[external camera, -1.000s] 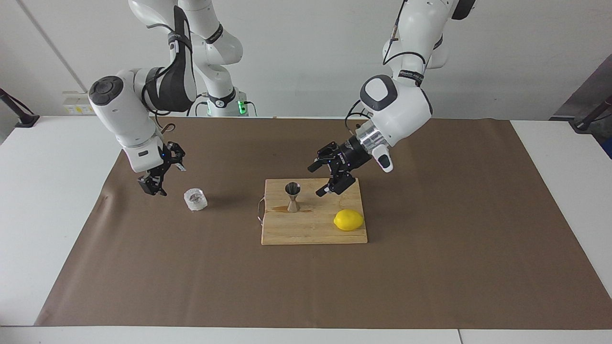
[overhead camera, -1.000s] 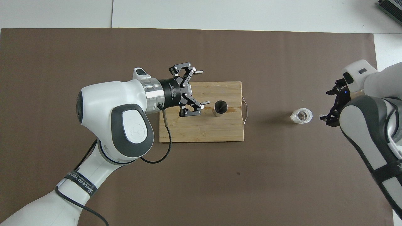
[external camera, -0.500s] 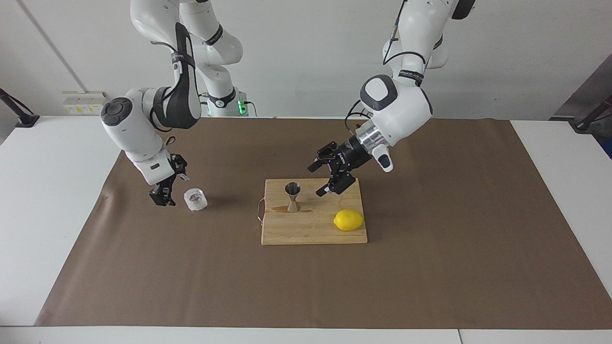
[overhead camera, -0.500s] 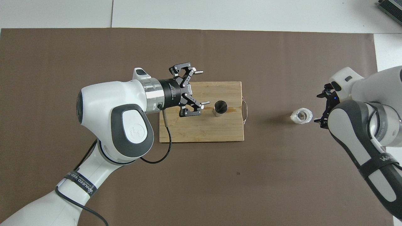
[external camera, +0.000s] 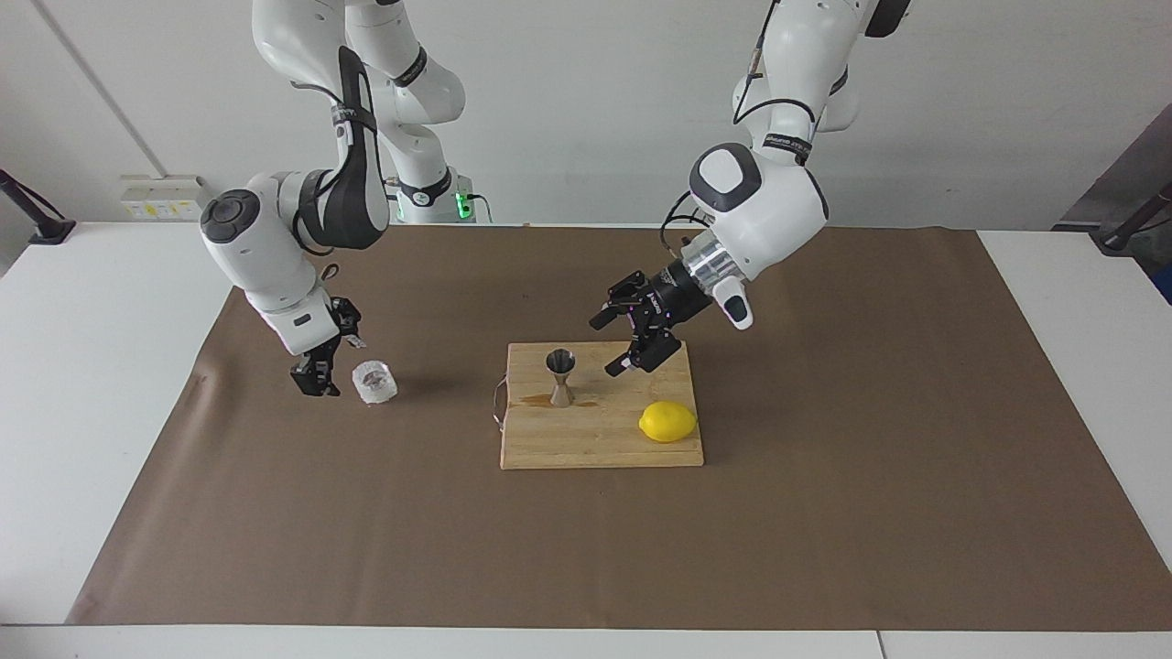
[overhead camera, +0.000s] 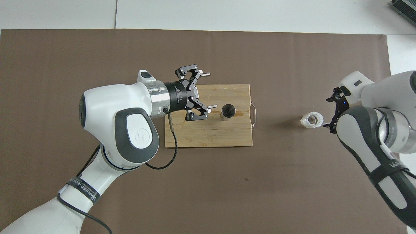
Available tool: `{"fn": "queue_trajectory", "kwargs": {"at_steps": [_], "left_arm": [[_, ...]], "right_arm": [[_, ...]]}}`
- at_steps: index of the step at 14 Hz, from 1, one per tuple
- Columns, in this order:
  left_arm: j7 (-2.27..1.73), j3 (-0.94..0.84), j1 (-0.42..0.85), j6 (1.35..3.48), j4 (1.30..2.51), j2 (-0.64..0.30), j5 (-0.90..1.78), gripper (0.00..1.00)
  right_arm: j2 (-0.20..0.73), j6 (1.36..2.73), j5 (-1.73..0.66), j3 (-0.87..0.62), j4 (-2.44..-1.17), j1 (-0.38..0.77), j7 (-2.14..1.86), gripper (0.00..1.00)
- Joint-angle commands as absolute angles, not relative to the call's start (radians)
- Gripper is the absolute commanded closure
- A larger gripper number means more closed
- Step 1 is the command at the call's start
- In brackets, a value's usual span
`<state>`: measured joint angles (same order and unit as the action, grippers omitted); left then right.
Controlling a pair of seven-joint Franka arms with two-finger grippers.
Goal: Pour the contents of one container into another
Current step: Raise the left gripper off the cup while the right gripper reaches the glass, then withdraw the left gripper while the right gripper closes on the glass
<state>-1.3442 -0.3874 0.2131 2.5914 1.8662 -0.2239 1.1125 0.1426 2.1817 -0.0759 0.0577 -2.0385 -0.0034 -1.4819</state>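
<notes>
So, status check from the remote desk, clock directions as read in the facing view. Nothing is poured yet and nothing is even picked up, so I'd call this the very start.

The right gripper (external camera: 331, 364) is down low at about nine o'clock of the crinkly clear cup (external camera: 374, 383), fingers spread wide, just beside it but not around it. The cup sits on the brown paper mat (external camera: 824, 513), roughly nine o'clock from the cutting board (external camera: 595, 439), with a bare strip of mat between them.

The steel jigger (external camera: 560, 377) stands upright on the board, close to the edge with the wire loop, the one facing the cup. There's a brownish mark at its foot; can't say what it is.

The left gripper (external camera: 606, 346) hangs over the board at about two o'clock of the jigger, jaws open, holding nothing. I'd guess it's waiting to steady the jigger.

The lemon (external camera: 667, 422) is at four o'clock of the jigger, out of the way.

What's left: grab, carry, tip. The path looks clear to me; the tight spots are the jigger's small mouth and the other gripper parked right beside it.
</notes>
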Motion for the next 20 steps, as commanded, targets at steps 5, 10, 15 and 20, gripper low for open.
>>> {"fn": "queue_trajectory", "kwargs": {"at_steps": [5,10,15,20], "left_arm": [[-1.356,-0.387,0.206,2.577,1.898,-0.193,1.097,0.00],[-1.353,-0.387,0.198,2.490,1.875,-0.198,0.878,0.00],[-1.339,-0.385,0.135,2.214,1.737,-0.227,0.467,0.00],[-1.194,-0.385,0.111,2.027,1.664,-0.229,0.168,0.00]], "right_arm": [[0.133,2.206,-0.107,0.055,-2.057,-0.008,-1.528,0.00],[0.133,2.209,-0.107,0.055,-2.057,-0.006,-1.528,0.00],[0.144,2.212,-0.109,0.055,-2.060,-0.005,-1.543,0.00],[0.164,2.273,-0.117,0.054,-2.092,-0.003,-1.598,0.00]]}}
